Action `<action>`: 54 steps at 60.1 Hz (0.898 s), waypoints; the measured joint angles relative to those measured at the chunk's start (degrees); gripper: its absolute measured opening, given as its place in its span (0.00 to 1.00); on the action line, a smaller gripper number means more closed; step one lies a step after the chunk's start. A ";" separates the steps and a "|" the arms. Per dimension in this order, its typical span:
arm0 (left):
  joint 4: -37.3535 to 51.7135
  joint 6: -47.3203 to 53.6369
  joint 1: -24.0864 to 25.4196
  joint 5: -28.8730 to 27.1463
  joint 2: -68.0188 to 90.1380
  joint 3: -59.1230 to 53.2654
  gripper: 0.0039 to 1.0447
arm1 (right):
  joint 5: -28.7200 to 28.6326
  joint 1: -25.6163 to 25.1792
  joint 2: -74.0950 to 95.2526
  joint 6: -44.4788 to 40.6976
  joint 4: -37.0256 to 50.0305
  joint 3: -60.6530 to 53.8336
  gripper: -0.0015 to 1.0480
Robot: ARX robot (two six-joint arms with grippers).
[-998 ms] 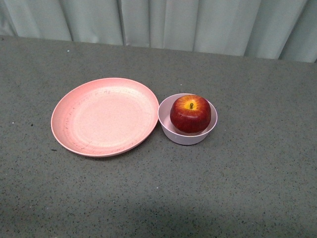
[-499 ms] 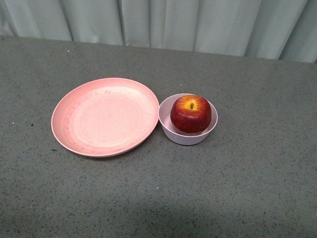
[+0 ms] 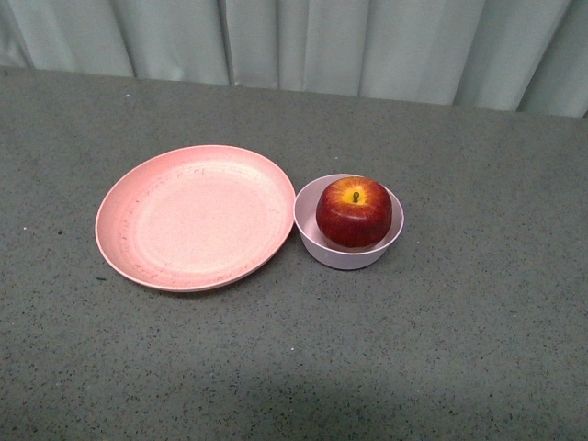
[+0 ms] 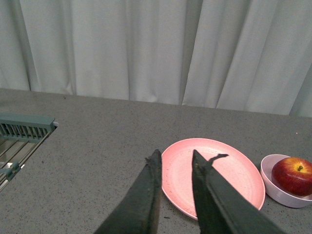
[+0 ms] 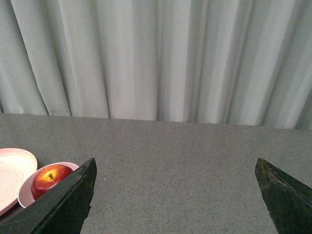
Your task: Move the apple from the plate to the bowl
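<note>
The dark-red apple [image 3: 354, 210] sits upright in the small pale-pink bowl [image 3: 348, 248]. The bowl touches the right edge of the wide salmon-pink plate [image 3: 195, 217], which holds nothing. Neither gripper shows in the front view. In the left wrist view my left gripper [image 4: 175, 157] is slightly open and empty, raised above the table, with the plate [image 4: 229, 168], the bowl [image 4: 275, 187] and the apple [image 4: 292, 175] ahead of it. In the right wrist view my right gripper [image 5: 175, 163] is open wide and empty, with the apple [image 5: 48, 178], bowl [image 5: 25, 195] and plate [image 5: 12, 170] off to one side.
The grey speckled table [image 3: 459, 349] ends at pale curtains [image 3: 322, 41] at the back. A grey-green slatted rack [image 4: 22, 129] stands at the table's edge in the left wrist view.
</note>
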 joint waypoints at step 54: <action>0.00 0.04 0.00 0.00 0.00 0.00 0.94 | 0.00 -0.02 0.00 0.00 0.00 0.00 0.91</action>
